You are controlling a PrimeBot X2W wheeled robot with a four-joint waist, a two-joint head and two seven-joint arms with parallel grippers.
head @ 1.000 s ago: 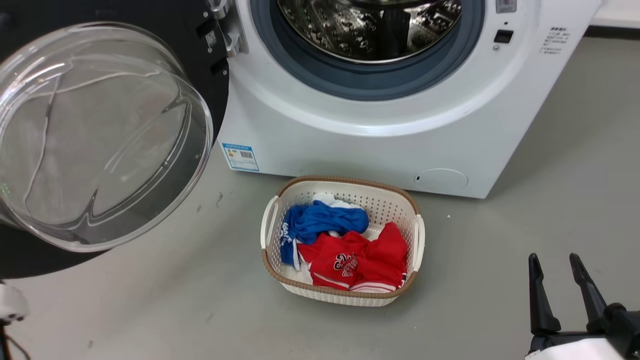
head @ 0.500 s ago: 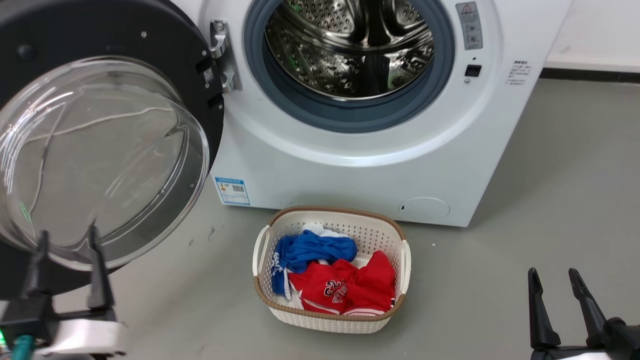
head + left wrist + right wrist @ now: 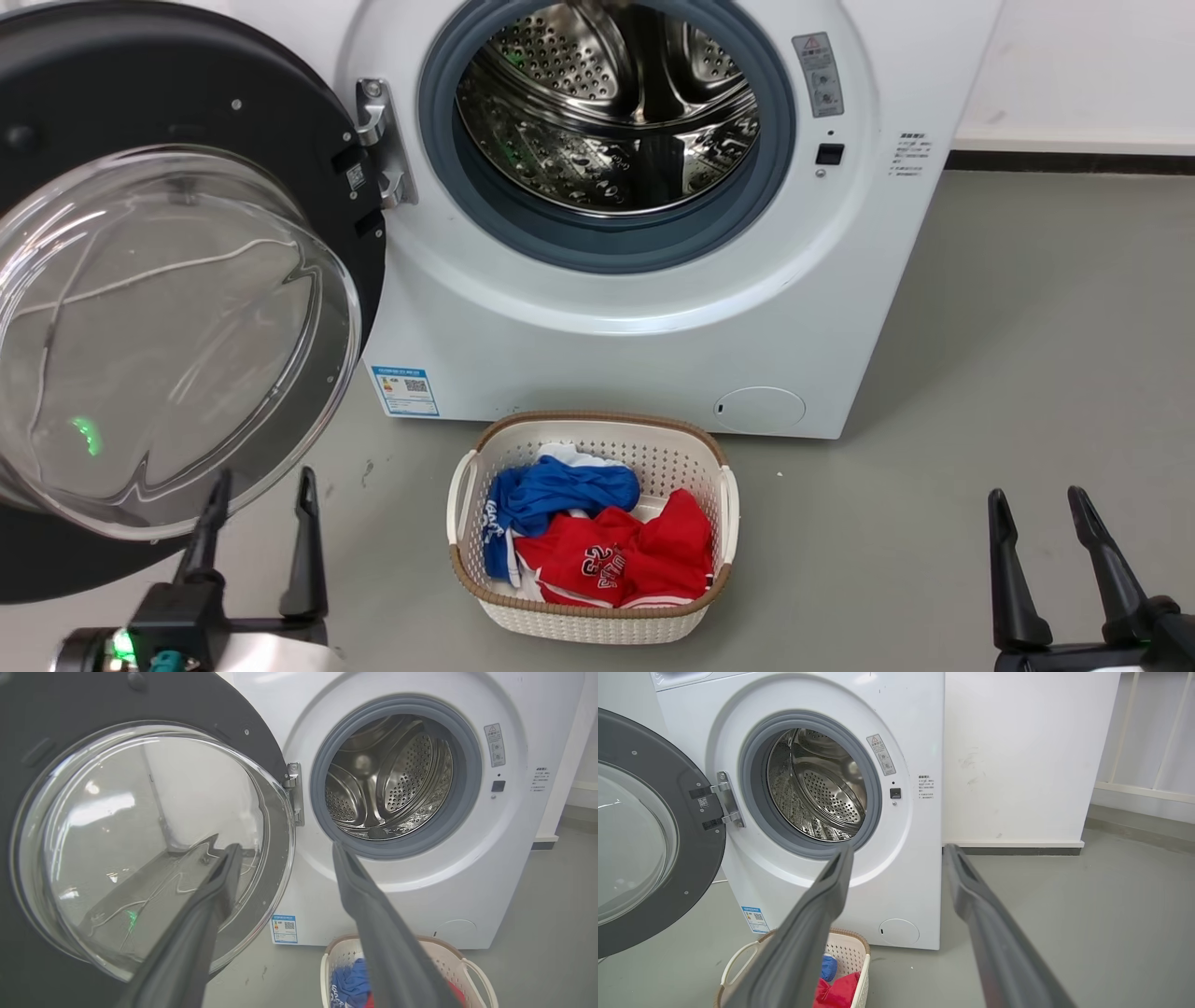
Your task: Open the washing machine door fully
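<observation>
The washing machine door (image 3: 159, 308) stands swung wide to the left of the white machine (image 3: 597, 308), a black disc with a bulging clear glass bowl, held by a metal hinge (image 3: 378, 140). It also appears in the left wrist view (image 3: 140, 844) and the right wrist view (image 3: 649, 840). The steel drum (image 3: 607, 103) lies exposed behind a grey rubber ring. My left gripper (image 3: 260, 485) is open at the lower left, just below the glass bowl, holding nothing. My right gripper (image 3: 1036, 499) is open at the lower right, over bare floor.
A white laundry basket (image 3: 467, 485) with a brown rim sits on the grey floor in front of the machine, holding blue and red garments. A white wall (image 3: 1017, 756) with a dark skirting runs to the right of the machine.
The head camera has tilted up, showing more of the drum and machine front. My left gripper has come into view at the lower left and moved right, below the door glass.
</observation>
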